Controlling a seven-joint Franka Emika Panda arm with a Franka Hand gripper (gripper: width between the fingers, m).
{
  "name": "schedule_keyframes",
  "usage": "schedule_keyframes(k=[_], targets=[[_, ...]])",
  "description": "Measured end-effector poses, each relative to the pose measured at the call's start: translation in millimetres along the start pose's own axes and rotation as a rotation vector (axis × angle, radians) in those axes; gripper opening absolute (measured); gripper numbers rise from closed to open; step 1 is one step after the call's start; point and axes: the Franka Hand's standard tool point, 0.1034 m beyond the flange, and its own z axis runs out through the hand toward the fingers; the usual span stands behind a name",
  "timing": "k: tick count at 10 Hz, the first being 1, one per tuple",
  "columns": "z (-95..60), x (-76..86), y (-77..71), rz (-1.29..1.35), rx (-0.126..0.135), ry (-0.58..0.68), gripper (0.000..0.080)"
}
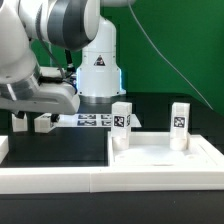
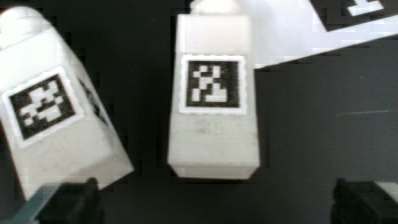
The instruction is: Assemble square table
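1. Your hand [image 2: 217,203] is spread wide and holds nothing. In the wrist view its fingertips [image 2: 71,200] stand on either side of the middle leg [image 2: 214,100], which lies flat on the black tabletop [image 2: 302,120] with its tag facing up.
2. The step in hand looks like picking up that leg. Centre the hand over its length, square the fingers to its long sides, and go straight down before you close.
3. Mind the neighbouring leg [image 2: 57,115]. It lies just beside the middle leg, tilted, and its near end is close to one fingertip. A finger that lands on it would knock both legs askew, so take the gap cleanly.
4. The square top [image 1: 165,152] sits towards the exterior view's right, well apart from the hand. Two legs stand upright at its far side, one leg [image 1: 121,120] and the other leg [image 1: 180,118]. I cannot tell whether they are seated.
5. The marker board [image 1: 90,120] lies between the hand and the top, and the white rail [image 1: 60,180] edges the tabletop. Lift high enough to carry over them.
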Motion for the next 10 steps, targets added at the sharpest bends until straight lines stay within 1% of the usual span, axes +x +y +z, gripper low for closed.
schedule_keyframes(k=[1, 2, 4, 5, 7, 8, 10], targets=[[2.7, -1.9, 2.8, 0.007, 0.005, -0.027, 0.0649], [5.1, -6.0, 4.9, 0.013, 0.004, -0.103, 0.0649], [5.7, -3.3, 2.0, 0.013, -0.006, -0.19, 0.0649], [7.7, -5.6, 0.9, 0.014, -0.01, -0.246, 0.0649], [6.4, -0.5, -1.6, 0.002, -0.03, -0.244, 0.0649], [6.8, -0.4, -2.0, 0.001, -0.034, -0.245, 0.0649], [7.3, -0.3, -0.7, 0.003, -0.032, -0.245, 0.0649]])
